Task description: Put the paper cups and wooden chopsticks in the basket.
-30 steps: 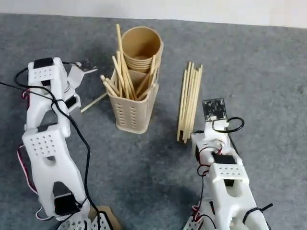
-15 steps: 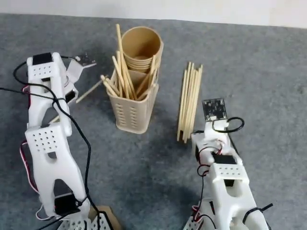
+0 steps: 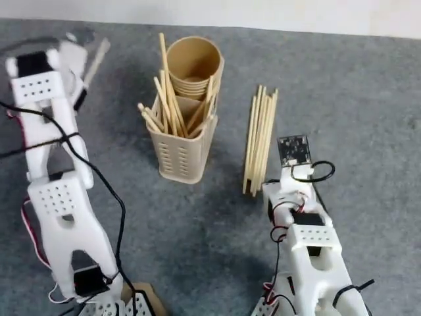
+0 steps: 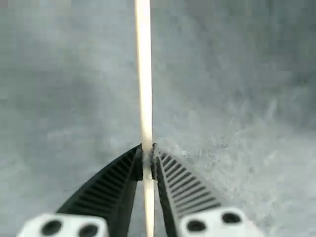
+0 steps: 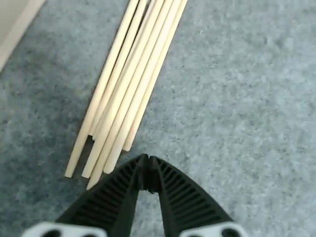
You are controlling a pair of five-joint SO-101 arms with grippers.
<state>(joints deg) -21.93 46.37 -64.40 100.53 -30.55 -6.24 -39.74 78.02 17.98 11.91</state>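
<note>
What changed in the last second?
The left gripper, shut on one chopstick, carried it from beside the basket up and away toward the far left. The right gripper, the loose chopstick bundle and the cups stayed put.

The chopstick [image 4: 144,74] in my left jaws runs off the wrist view at both ends. From high up, that stick and my left jaws are a blur. The loose chopsticks [image 5: 133,74] by my right jaws are cut off at their far ends. A pale corner [image 5: 12,19] near them is cut off too, and I cannot tell what it is. The basket [image 3: 177,158] wall hides the low parts of the paper cups [image 3: 193,59] and the standing chopsticks [image 3: 170,99].
</note>
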